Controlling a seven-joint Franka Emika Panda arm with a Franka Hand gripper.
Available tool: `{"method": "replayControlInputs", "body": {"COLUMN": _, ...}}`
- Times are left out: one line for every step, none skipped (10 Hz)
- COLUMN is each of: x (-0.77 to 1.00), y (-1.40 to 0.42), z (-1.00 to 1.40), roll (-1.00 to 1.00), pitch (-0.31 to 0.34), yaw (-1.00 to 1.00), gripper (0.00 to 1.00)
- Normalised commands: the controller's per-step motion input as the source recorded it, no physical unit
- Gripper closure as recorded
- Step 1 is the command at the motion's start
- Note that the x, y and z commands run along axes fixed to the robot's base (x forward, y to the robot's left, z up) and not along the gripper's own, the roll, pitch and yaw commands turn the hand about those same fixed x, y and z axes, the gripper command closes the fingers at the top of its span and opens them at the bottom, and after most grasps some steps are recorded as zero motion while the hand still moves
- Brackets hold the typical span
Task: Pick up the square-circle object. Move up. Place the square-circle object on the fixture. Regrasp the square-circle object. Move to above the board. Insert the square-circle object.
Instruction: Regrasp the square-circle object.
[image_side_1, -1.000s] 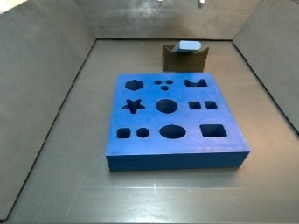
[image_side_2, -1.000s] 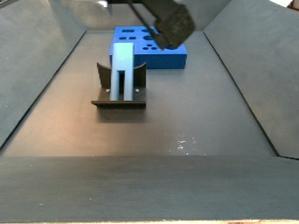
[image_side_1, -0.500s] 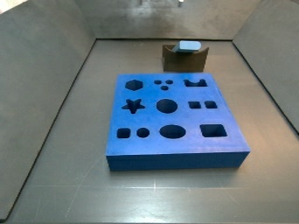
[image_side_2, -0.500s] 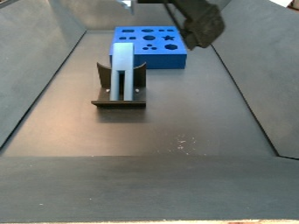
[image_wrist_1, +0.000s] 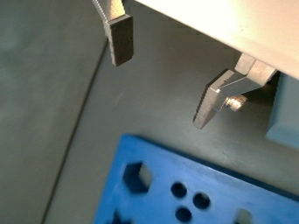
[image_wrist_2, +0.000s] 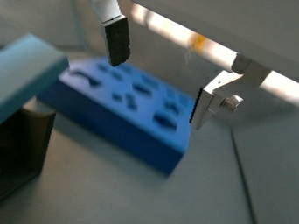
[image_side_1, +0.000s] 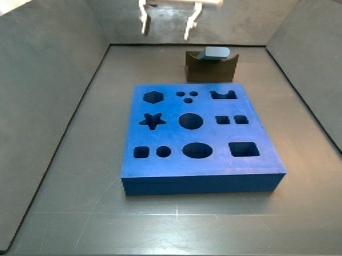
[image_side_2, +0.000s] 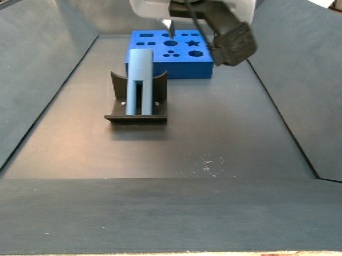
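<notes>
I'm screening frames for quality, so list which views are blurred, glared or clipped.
In a wrist view the board and fixture are smeared by blur; the open gripper stays sharp. In a side view the gripper is clipped by the frame's top, with glare on the back wall. In a side view the object is sharp, the arm blurred.

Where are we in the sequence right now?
Done: the square-circle object lies on its side in the fixture. In hand: nothing; the pincer hangs open and empty, high beside the fixture. Left: regrasp, move above the board, insert. Its holes are all empty.
</notes>
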Motion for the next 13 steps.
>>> {"method": "replayControlInputs", "body": {"x": -0.02, "y": -0.10, "z": -0.44, "roll": 1.00, "pitch": -0.158, "yaw": -0.97, "gripper": 0.00}}
{"method": "replayControlInputs", "body": {"x": -0.01, "y": -0.06, "z": -0.26, "roll": 1.00, "pitch": -0.179, "yaw": -0.98, "gripper": 0.00}}
{"method": "replayControlInputs", "body": {"x": 0.00, "y": -0.04, "z": -0.06, "roll": 1.00, "pitch": -0.206, "yaw": -0.98, "gripper": 0.00}}
{"method": "replayControlInputs", "body": {"x": -0.01, "y": -0.02, "z": -0.03, "roll": 1.00, "pitch": -0.218, "yaw": -0.98, "gripper": 0.00}}
{"method": "replayControlInputs", "body": {"x": -0.05, "y": -0.03, "z": -0.01, "roll": 1.00, "pitch": -0.253, "yaw": -0.98, "gripper": 0.00}}
{"method": "replayControlInputs", "body": {"x": -0.05, "y": -0.03, "z": -0.01, "roll": 1.00, "pitch": -0.265, "yaw": -0.98, "gripper": 0.00}}
{"method": "replayControlInputs", "body": {"x": -0.05, "y": -0.02, "z": 0.00, "roll": 1.00, "pitch": -0.282, "yaw": -0.98, "gripper": 0.00}}
{"method": "replayControlInputs", "body": {"x": -0.04, "y": -0.01, "z": 0.00, "roll": 1.00, "pitch": -0.288, "yaw": -0.99, "gripper": 0.00}}
{"method": "replayControlInputs", "body": {"x": -0.04, "y": -0.02, "z": -0.01, "roll": 1.00, "pitch": -0.287, "yaw": -0.99, "gripper": 0.00}}
{"method": "replayControlInputs", "body": {"x": -0.03, "y": -0.02, "z": -0.01, "roll": 1.00, "pitch": -0.282, "yaw": -1.00, "gripper": 0.00}}
{"method": "replayControlInputs", "body": {"x": -0.04, "y": -0.01, "z": -0.01, "roll": 1.00, "pitch": -0.263, "yaw": -1.00, "gripper": 0.00}}
{"method": "replayControlInputs", "body": {"x": -0.04, "y": -0.01, "z": -0.02, "roll": 0.99, "pitch": -0.238, "yaw": -1.00, "gripper": 0.00}}
{"method": "replayControlInputs", "body": {"x": -0.04, "y": -0.01, "z": -0.02, "roll": 0.98, "pitch": -0.185, "yaw": -1.00, "gripper": 0.00}}
